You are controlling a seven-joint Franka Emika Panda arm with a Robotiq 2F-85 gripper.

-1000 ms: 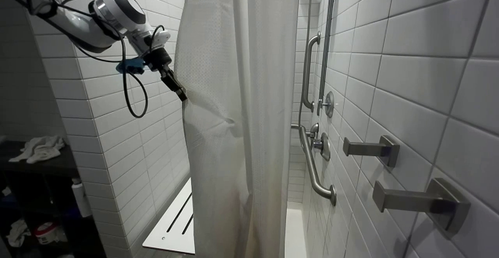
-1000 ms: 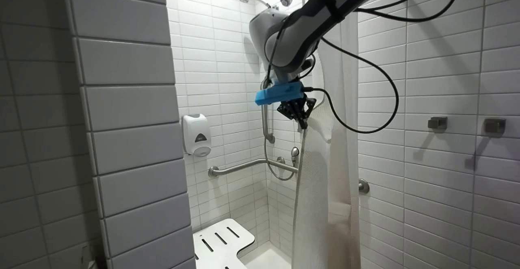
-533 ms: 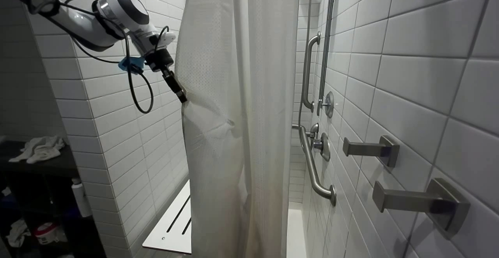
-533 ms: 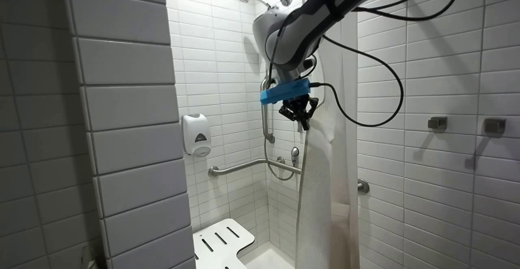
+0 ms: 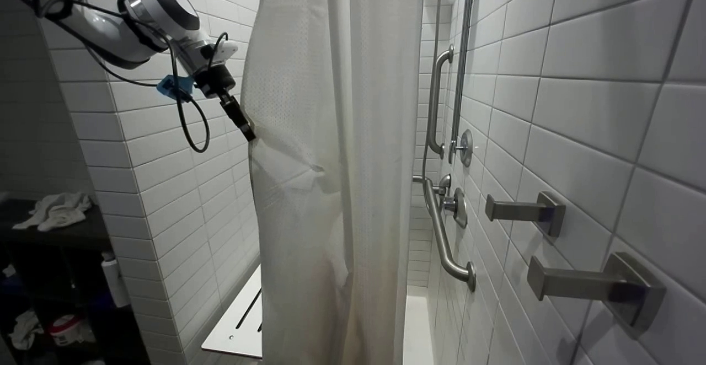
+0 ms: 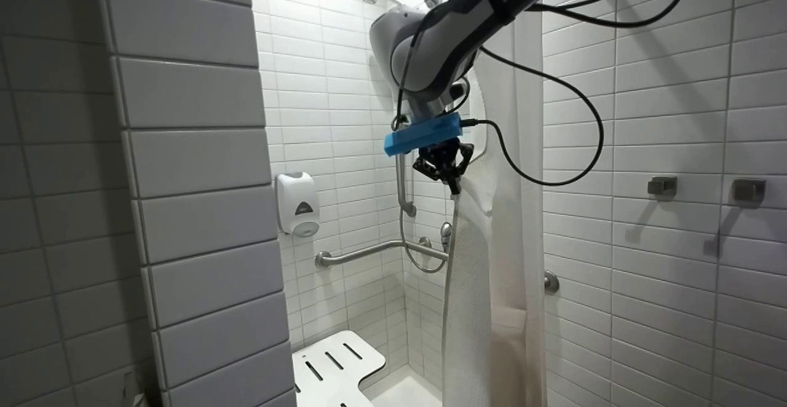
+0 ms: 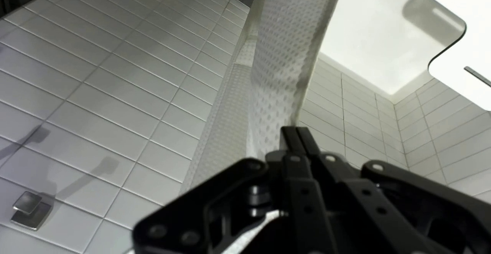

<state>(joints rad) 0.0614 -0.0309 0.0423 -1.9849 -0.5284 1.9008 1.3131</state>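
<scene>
I'm pinching the curtain (image 5: 333, 188) by its free edge in the gripper (image 7: 295, 129), fingers pressed together; the cloth is hanging near the seat (image 6: 337, 382). I'm judging the step as guiding that edge, the next move calling for a firm pinch. The dispenser's (image 6: 295, 190) label (image 6: 304, 209) is proving illegible.

My gripper (image 7: 295, 129) has smooth, dull fingers (image 7: 291, 141). The curtain (image 5: 331, 188) is cloth, rough with tiny dots. The grab bar (image 6: 363, 251) is smooth, shiny metal, the wall tiles (image 5: 595, 117) look glossy, and the seat (image 6: 344, 380) looks like smooth plastic.
</scene>
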